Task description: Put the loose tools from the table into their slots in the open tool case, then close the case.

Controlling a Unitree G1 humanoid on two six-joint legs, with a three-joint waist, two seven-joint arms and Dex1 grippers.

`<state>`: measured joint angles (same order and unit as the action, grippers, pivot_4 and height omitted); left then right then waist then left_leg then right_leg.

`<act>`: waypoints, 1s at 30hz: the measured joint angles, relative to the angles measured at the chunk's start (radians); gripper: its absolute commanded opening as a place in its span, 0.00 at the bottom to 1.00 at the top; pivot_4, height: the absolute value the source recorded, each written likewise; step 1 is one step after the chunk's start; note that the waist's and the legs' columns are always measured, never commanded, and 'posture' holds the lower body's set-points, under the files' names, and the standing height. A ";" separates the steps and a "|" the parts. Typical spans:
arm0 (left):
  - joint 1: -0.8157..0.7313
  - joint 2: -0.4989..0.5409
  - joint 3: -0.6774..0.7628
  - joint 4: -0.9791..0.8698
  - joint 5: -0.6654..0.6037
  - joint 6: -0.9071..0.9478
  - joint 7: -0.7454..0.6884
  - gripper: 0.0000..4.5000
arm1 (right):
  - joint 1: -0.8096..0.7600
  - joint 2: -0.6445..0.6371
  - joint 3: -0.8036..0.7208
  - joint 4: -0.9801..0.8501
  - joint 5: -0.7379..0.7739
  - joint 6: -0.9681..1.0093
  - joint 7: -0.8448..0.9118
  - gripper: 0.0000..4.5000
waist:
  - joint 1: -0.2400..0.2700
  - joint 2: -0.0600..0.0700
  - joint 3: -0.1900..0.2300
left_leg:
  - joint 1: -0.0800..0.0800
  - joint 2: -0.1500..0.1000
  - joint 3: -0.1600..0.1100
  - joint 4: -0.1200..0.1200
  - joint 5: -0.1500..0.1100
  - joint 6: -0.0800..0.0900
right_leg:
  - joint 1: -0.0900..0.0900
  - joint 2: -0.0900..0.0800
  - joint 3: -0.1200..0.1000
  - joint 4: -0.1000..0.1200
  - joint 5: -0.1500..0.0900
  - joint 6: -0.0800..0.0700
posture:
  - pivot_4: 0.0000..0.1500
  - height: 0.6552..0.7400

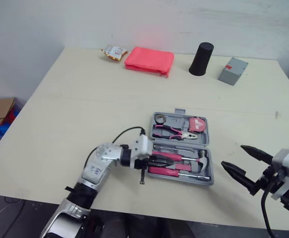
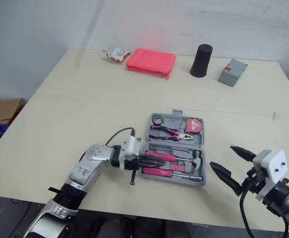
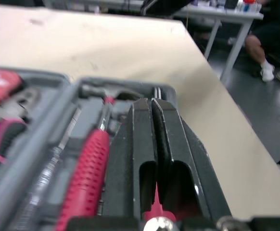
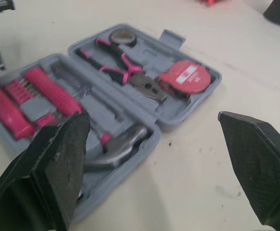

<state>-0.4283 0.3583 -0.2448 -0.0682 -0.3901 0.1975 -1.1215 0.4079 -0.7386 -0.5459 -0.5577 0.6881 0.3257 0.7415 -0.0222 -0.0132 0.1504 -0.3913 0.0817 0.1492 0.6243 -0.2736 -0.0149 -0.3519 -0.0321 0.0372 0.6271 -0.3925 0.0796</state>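
Far-left corner of the worktop (image 1: pixel 60 124): you have a snack packet (image 1: pixel 113 51), with a folded pink pouch (image 1: pixel 149 60) just beside it along the far edge.

Your left gripper (image 1: pixel 167 162) reaches in from the near edge and lies low over the near half of the tool case (image 1: pixel 157 130). Its fingers (image 3: pixel 142 139) are pressed together. A sliver of pink shows between them near their base, and I cannot tell what it belongs to. A thin dark rod (image 1: pixel 142 177) hangs below the gripper's base at the case's near-left corner; what it is cannot be told.

The tool case lies open and flat, near the near edge and about midway along it. The far half holds a tape roll (image 1: pixel 160 118), pink-handled pliers (image 1: pixel 172 131) and a tape measure (image 1: pixel 197 124). The near half holds pink-handled drivers (image 4: pixel 52 91) and a hammer (image 1: pixel 202 161), each lying in the tray.

Further right on the far edge stand a black cup (image 1: pixel 201 58) and a grey box (image 1: pixel 233 70), near each other but apart.

Your right gripper (image 1: pixel 232 155) hangs over the table top, right of the case and clear of it. Its fingers (image 4: pixel 58 159) are spread wide, holding nothing.
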 measured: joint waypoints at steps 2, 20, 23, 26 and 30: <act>-0.005 0.057 0.054 -0.033 -0.019 0.025 0.001 0.00 | -0.011 -0.022 0.010 0.040 -0.038 -0.002 0.016 0.62 | -0.002 -0.001 0.001 | 0.000 0.001 0.000 0.001 -0.002 -0.001 | 0.000 0.002 0.001 0.000 -0.002 0.002 | 1.00 1.00; -0.085 -0.017 0.047 0.333 0.275 0.007 0.311 0.00 | -0.450 -0.017 0.425 0.569 -0.443 -0.257 0.142 0.02 | -0.005 -0.006 0.016 | 0.003 0.002 0.012 0.008 0.002 0.002 | -0.005 0.003 0.012 0.011 0.004 0.008 | 1.00 1.00; -0.087 -0.040 0.043 0.337 0.284 0.012 0.334 0.00 | -0.487 0.009 0.448 0.583 -0.464 -0.253 0.130 0.02 | -0.006 -0.007 0.017 | 0.003 0.002 0.015 0.012 0.002 0.002 | -0.007 0.003 0.015 0.016 0.004 0.008 | 1.00 1.00; -0.089 -0.045 0.054 0.350 0.289 0.012 0.351 0.00 | -0.520 0.034 0.477 0.604 -0.502 -0.260 0.119 0.02 | -0.010 -0.007 0.017 | 0.006 0.002 0.017 0.013 0.003 0.003 | -0.007 0.003 0.018 0.020 0.005 0.007 | 1.00 1.00; -0.079 -0.032 0.075 0.343 0.288 0.023 0.356 0.00 | -0.555 0.060 0.500 0.624 -0.527 -0.273 0.117 0.02 | -0.020 -0.009 0.018 | 0.008 0.002 0.019 0.014 0.004 0.003 | -0.007 0.003 0.019 0.024 0.006 0.007 | 1.00 1.00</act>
<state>-0.5068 0.3261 -0.1698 0.2751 -0.1019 0.2201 -0.7651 -0.1469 -0.6788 -0.0458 0.0658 0.1613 0.0526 0.8583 -0.0424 -0.0222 0.1683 -0.3830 0.0837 0.1685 0.6380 -0.2697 -0.0121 -0.3587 -0.0291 0.0566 0.6516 -0.3869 0.0862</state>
